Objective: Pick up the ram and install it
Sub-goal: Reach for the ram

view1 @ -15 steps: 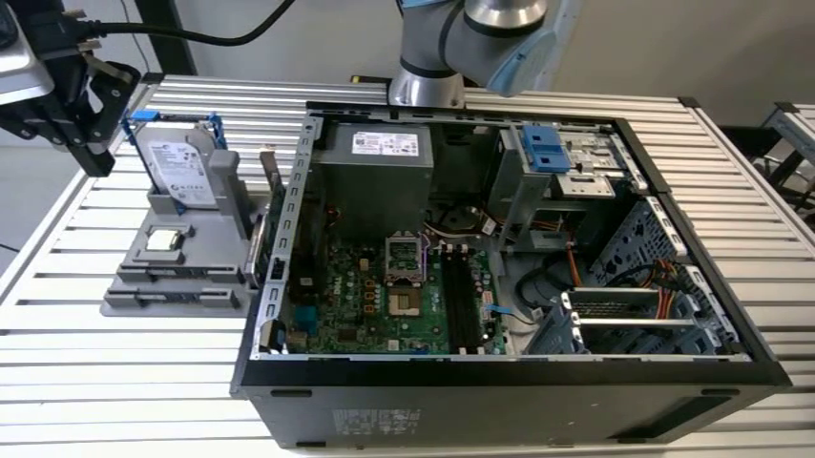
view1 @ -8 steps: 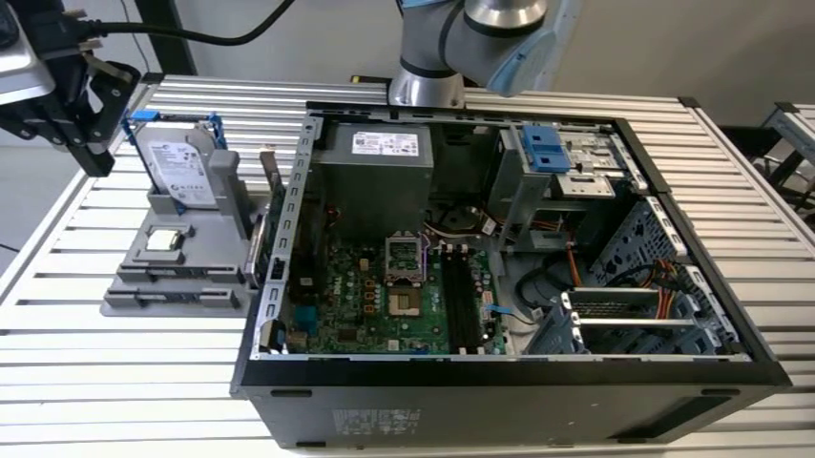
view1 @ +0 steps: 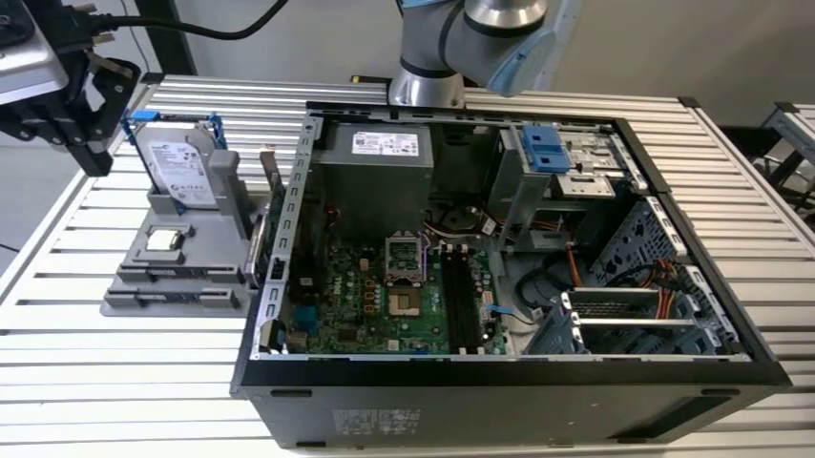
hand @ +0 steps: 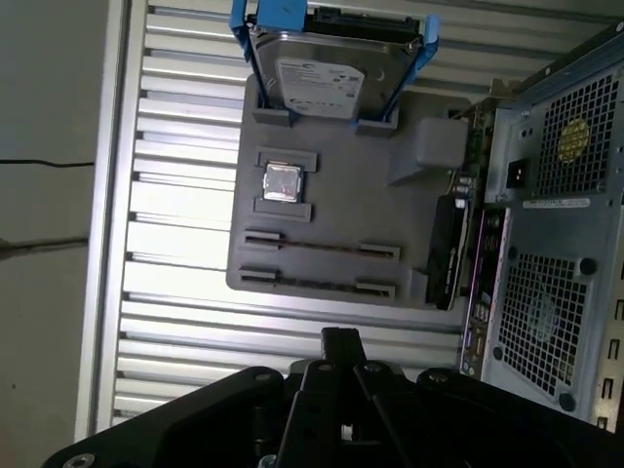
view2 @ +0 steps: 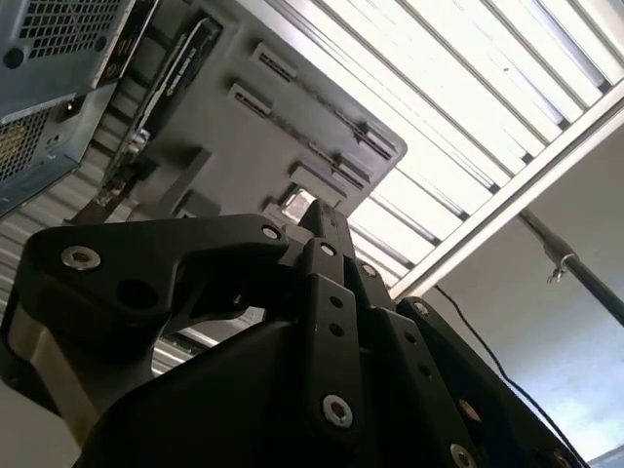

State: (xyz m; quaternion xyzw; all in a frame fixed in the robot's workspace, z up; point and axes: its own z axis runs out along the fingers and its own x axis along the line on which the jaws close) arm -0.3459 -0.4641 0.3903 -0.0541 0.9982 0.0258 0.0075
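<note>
The ram shows in the first wrist view as a thin stick [hand: 322, 246] standing on edge in a slot of the grey holder [hand: 331, 210], with a second stick [hand: 317, 284] in the slot beside it. My gripper [hand: 341, 343] hangs above the holder, over those sticks. Its fingers look shut, with nothing between them. In the exterior view the gripper [view1: 79, 119] is high at the exterior view's left, above the holder [view1: 172, 286]. The black motherboard slots [view1: 461, 303] lie inside the open computer case [view1: 510, 372].
On the holder a silver hard drive [view1: 178, 167] stands in a blue bracket and a small square processor chip [hand: 282, 181] lies flat. A dark card [hand: 447, 249] stands between holder and case. The arm's base [view1: 427, 86] rises behind the case. Slatted table [view1: 114, 363] surrounds everything.
</note>
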